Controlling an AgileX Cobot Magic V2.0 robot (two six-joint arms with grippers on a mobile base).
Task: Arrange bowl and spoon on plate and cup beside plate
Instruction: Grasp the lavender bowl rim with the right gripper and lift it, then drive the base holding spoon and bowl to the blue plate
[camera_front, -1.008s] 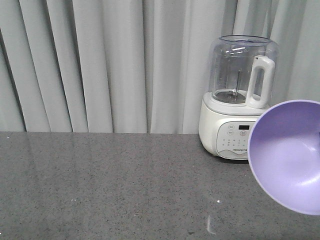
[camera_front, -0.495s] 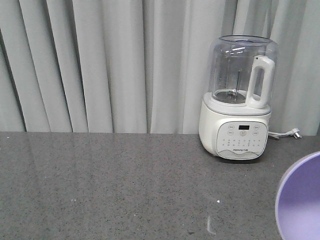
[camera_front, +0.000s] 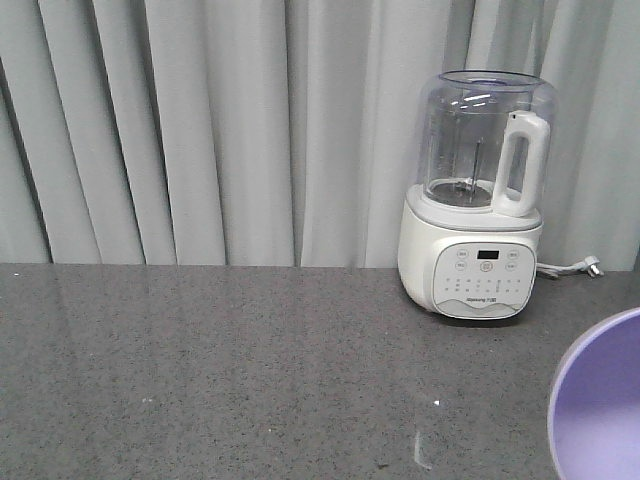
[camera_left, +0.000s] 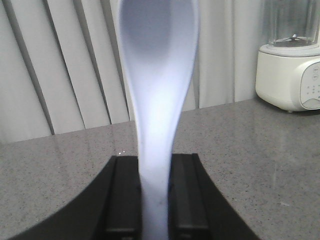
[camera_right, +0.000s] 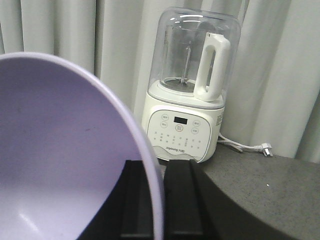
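My left gripper (camera_left: 154, 162) is clamped on the spoon (camera_left: 157, 90). The short handle runs down between my two black fingers (camera_left: 125, 200), and the oval scoop stands up above them with its hollow side toward my wrist camera. It looks pale blue-white and a little blurred from being so close. The spoon is upright, and as far as this view shows, nothing but my fingers touches it. Behind it the grey speckled counter (camera_left: 60, 165) stretches back to the pleated pale curtain (camera_left: 65, 65). The white blender (camera_left: 292, 75) sits far to the right, well apart from the spoon.

My right gripper (camera_right: 161, 167) is closed on the bowl (camera_right: 60, 150) at its rim — the lilac wall passes between my fingers, one on the inside and one on the outside. The bowl is tipped up on edge, so its smooth hollow fills the left of my right wrist view.

From the front camera the bowl (camera_front: 605, 400) shows in the lower right corner, cut off by the frame edge. Its hollow faces that camera, and it is to the right of the blender and nearer than it. Whether it touches the counter I cannot tell.

The blender stands on the counter in front of the curtain — a clear jar with a white handle on a white base with a button panel. A cable with a plug (camera_front: 590, 266) lies just beside the base on its right
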